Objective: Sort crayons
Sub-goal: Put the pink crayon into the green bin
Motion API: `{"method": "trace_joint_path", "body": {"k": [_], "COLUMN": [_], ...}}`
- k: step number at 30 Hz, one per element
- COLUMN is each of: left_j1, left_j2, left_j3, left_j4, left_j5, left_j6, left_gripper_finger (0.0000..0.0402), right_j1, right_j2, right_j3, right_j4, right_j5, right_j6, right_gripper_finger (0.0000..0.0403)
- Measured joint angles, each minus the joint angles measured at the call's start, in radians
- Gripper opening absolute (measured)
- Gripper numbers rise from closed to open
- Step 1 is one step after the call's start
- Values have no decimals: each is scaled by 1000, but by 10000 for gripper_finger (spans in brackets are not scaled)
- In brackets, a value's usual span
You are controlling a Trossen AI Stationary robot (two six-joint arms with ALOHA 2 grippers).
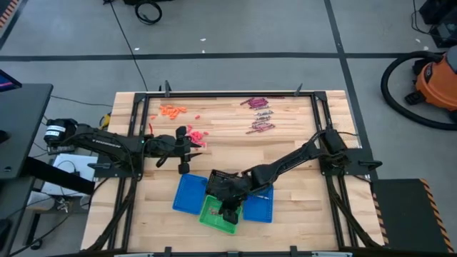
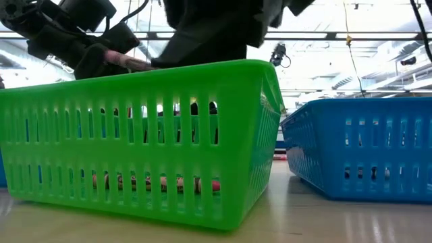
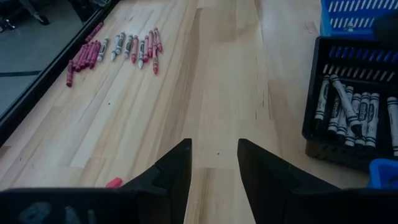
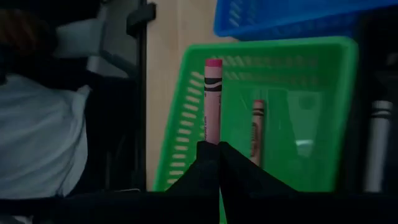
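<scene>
Jaws of right gripper [image 4: 219,149] clamped on pink crayon [image 4: 212,99] over green basket [image 4: 323,81]; left gripper [image 3: 214,163] jaws apart, empty.

Bare table [image 1: 300,214] btwn crayons [image 1: 258,114] & baskets [image 1: 218,214] = free.

Pink crayon [image 4: 212,99] (tilted) over green basket [image 4: 311,56]

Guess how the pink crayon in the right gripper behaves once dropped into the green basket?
The pink crayon looks stiff and light, pinched at one end by the right gripper. Being round, it will probably roll on the floor of the green basket, stopping near the crayon already there.
</scene>
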Motion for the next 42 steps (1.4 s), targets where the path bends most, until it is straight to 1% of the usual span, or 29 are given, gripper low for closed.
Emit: {"method": "trace_joint_path", "body": {"k": [6,11,14,18,24,27,31,34,36,38,42], "left_j1": [0,0,0,0,0,0,0,0,0,0,0], "left_j2": [0,0,0,0,0,0,0,0,0,0,0], "left_j3": [0,0,0,0,0,0,0,0,0,0,0], "left_j4": [-4,-5,-6,-6,-5,-5,-5,-3,-4,-4,-5], "left_j5": [0,0,0,0,0,0,0,0,0,0,0], "left_j6": [0,0,1,1,15,16,17,17,17,16,4], "left_gripper_finger": [141,141,141,141,141,141,141,141,141,141,141], "right_j1": [8,6,5,4,2,-7,-17,-24,-30,-34,-37], "right_j2": [89,152,155,140,142,142,131,105,76,44,-17], "right_j3": [162,239,242,244,244,244,244,243,243,243,243], "right_j4": [-216,-337,-350,-355,-356,-360,-361,-392,-428,-476,-568], "right_j5": [1,-10,-22,1,0,-31,-34,-37,-11,41,203], "right_j6": [-14,-13,-32,-38,-45,-45,-40,-56,-74,-93,-157], "right_gripper_finger": [9,9,9,17,63,81,86,85,85,85,85]}}
